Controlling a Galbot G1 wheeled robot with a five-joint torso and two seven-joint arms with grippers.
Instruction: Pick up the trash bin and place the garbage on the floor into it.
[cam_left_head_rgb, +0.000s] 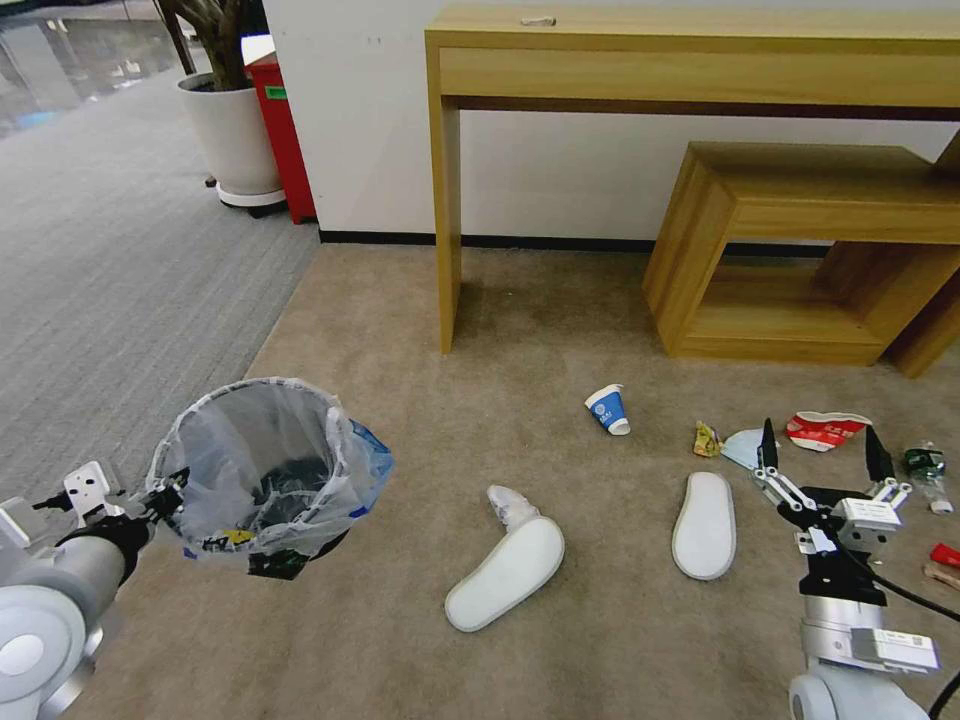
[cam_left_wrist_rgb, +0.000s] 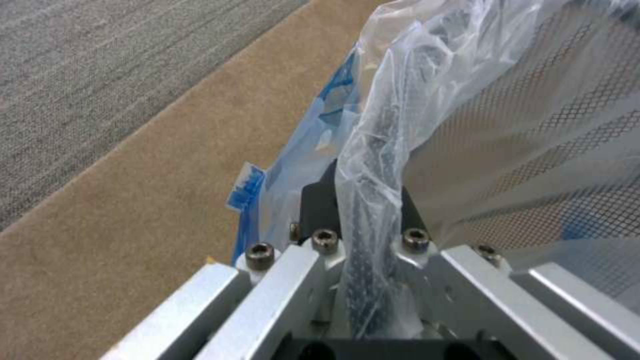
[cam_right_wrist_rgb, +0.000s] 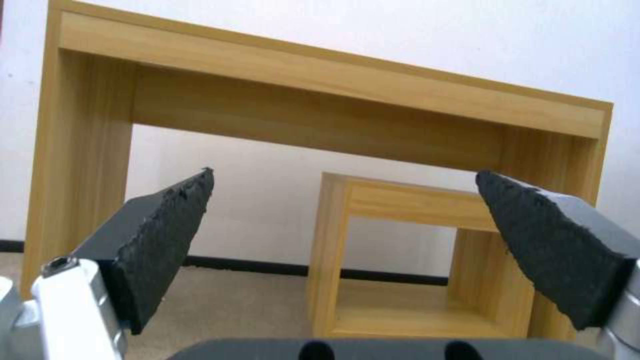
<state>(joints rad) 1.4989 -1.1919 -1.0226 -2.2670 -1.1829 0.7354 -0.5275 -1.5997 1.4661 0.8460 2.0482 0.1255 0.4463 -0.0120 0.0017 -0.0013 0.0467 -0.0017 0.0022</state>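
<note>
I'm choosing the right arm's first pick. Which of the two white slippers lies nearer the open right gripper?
The straight slipper, just left of the right gripper. The other slipper, angled, lies farther left.

Wood console table (cam_left_head_rgb: 700, 60) vs white wall, low wood cube shelf (cam_left_head_rgb: 800, 250) tucked under, potted plant (cam_left_head_rgb: 230, 120) & red box (cam_left_head_rgb: 280, 130) back left

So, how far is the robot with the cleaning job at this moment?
Done: the trash bin is lifted, the left gripper shut on its rim. In hand: the right gripper hangs open above the litter, holding nothing. Left: everything, since two white slippers, the paper cup, the mask and the crushed bowl lie on the carpet.
</note>
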